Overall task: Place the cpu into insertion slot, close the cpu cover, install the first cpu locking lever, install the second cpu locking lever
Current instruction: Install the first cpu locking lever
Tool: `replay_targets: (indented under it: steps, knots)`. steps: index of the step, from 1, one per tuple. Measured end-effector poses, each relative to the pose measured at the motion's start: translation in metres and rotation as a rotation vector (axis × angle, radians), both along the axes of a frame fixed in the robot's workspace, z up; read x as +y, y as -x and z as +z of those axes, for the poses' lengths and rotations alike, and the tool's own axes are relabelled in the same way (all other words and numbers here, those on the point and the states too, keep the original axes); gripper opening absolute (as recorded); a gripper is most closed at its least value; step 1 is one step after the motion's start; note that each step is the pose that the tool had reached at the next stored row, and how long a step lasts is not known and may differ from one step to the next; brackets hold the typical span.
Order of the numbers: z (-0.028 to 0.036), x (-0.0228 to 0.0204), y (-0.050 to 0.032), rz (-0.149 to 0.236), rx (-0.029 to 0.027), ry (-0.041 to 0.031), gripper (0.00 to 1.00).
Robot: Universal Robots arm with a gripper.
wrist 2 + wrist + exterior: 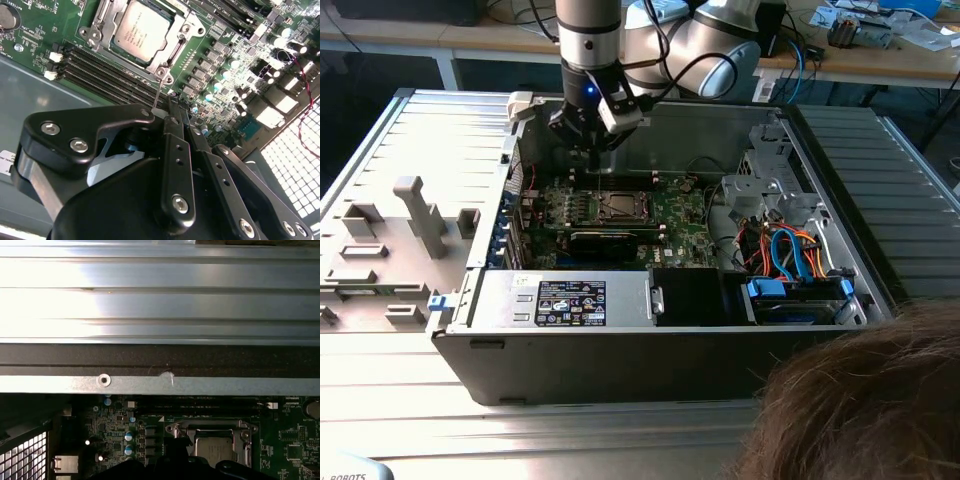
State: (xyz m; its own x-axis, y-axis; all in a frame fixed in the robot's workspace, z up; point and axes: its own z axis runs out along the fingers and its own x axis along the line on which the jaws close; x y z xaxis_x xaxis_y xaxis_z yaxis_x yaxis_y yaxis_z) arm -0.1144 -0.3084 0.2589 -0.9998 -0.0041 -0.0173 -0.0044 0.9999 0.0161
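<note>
The cpu (141, 29) lies flat in the insertion slot of the green board (680, 215), so the slot's contact field is hidden under it. The silver cpu cover (176, 46) lies down around the chip, whose metal top shows through its window. My gripper (179, 105) hangs just beyond the socket's corner, fingers drawn together. A thin wire lever (157, 95) rises from that corner to just beside the fingertips. In the exterior view the gripper (592, 155) hovers over the far edge of the socket, and the cpu (618, 207) sits just in front of it.
Black memory slots (100, 67) run beside the socket. The case's plain metal wall (160, 290) stands close behind the gripper. Cables and a drive cage (790, 250) fill the exterior view's right. A grey fixture tray (400, 230) lies left of the case. A person's hair (860, 400) is in the foreground.
</note>
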Motion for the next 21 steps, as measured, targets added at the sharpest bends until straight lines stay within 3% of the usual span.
replay_targets:
  steps: [21]
  knots:
    - [-0.0031, 0.0000, -0.0045, 0.000, 0.0000, -0.0001, 0.11]
